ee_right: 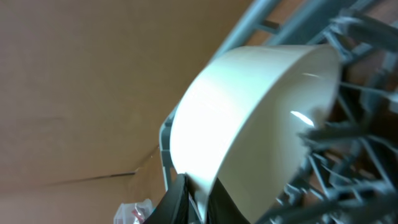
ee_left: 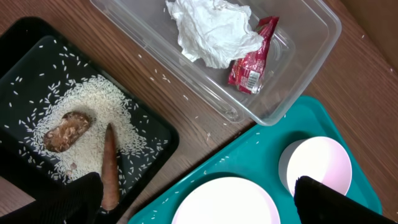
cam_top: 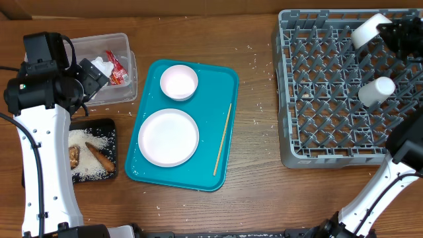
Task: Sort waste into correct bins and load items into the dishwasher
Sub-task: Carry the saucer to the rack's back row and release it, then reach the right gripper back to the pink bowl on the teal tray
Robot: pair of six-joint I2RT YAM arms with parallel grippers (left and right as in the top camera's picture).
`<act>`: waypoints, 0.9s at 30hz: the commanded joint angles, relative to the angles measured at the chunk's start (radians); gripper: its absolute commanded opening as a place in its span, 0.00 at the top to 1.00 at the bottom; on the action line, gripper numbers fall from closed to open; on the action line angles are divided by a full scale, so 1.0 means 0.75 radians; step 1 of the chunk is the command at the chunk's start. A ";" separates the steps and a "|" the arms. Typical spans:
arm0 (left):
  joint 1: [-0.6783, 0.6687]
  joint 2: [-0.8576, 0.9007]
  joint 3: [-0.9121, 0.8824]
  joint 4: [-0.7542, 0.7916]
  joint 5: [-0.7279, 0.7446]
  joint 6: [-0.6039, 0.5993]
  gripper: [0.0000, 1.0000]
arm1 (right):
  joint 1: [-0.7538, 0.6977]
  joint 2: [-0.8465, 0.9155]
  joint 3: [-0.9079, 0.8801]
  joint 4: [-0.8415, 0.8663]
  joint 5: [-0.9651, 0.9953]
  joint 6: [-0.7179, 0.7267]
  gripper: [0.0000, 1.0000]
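Waste lying in clear tub and black tray. Right tool pinching white cup at dish rack; left tool hanging open. Plate, small dish, wooden stick waiting on teal tray.

**Free.** We logged a broad strip of bare worktop between the teal tray and the grey rack. The worktop's near edge in front of both was also free. Most of the rack's pegs stood open to reach from above.

**Blocked, right.** At the rack's far right corner the right pincer was clamped on a white cup. A white cup stood on the pegs nearby.

**Blocked, left.** The clear tub, black tray and left arm crowded together. The left pincer hung with jaws wide over the narrow gap beside the teal tray.

**Tray interior.** We found the small bowl, large plate and wooden stick filling less than half of it, with the right side mostly bare.
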 commanded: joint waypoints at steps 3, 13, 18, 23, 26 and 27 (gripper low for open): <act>-0.003 -0.001 0.003 0.001 0.002 -0.017 0.00 | -0.057 -0.064 0.024 -0.158 0.366 0.000 0.91; -0.003 -0.001 0.003 0.001 0.002 -0.017 0.00 | -0.077 -0.266 0.101 -0.491 0.965 0.001 0.87; -0.003 -0.001 0.003 0.001 0.002 -0.017 0.00 | -0.063 -0.363 0.101 -0.525 0.962 0.001 0.87; -0.003 -0.001 0.003 0.001 0.002 -0.017 0.00 | 0.005 -0.416 0.101 -0.573 0.894 -0.001 0.87; -0.003 -0.001 0.003 0.001 0.002 -0.017 0.00 | 0.085 -0.437 0.101 -0.605 0.806 -0.056 0.87; -0.003 -0.001 0.003 0.001 0.002 -0.017 0.00 | 0.124 -0.444 0.101 -0.620 0.787 -0.086 0.87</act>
